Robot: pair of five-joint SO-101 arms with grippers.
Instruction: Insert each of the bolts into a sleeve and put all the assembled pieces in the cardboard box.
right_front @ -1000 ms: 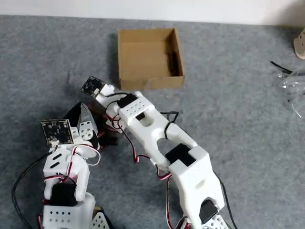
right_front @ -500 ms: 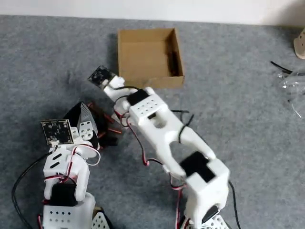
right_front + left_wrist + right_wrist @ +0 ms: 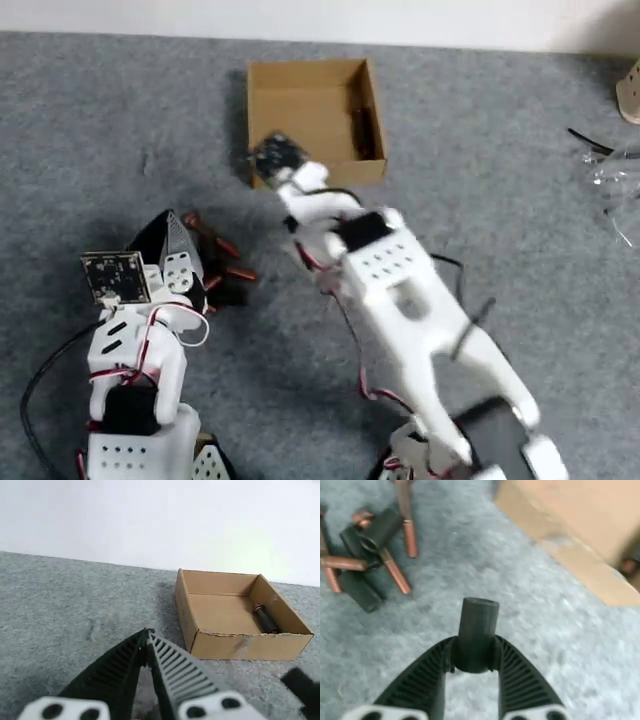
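My right gripper [image 3: 474,647] is shut on a black sleeve [image 3: 477,625], held upright above the carpet between the pile and the cardboard box [image 3: 580,530]; I cannot tell whether a bolt is inside it. In the high view my right arm [image 3: 400,280] stretches toward the cardboard box [image 3: 300,110], its wrist at the front wall. One dark assembled piece [image 3: 366,130] lies in the box. Copper bolts [image 3: 228,255] and black sleeves [image 3: 362,545] lie loose on the carpet. Beside that pile my left gripper [image 3: 172,232] is shut and empty, and its fingertips [image 3: 147,634] point left of the box [image 3: 235,645].
Grey carpet covers the table, with a white wall behind. A clear plastic bag with a black wire [image 3: 605,165] lies at the far right, and a beige object [image 3: 630,90] sits at the right edge. Open carpet lies right of the box.
My right arm has swung away from the pile of parts toward the box's front wall, carrying the black sleeve. The left arm has stayed put.
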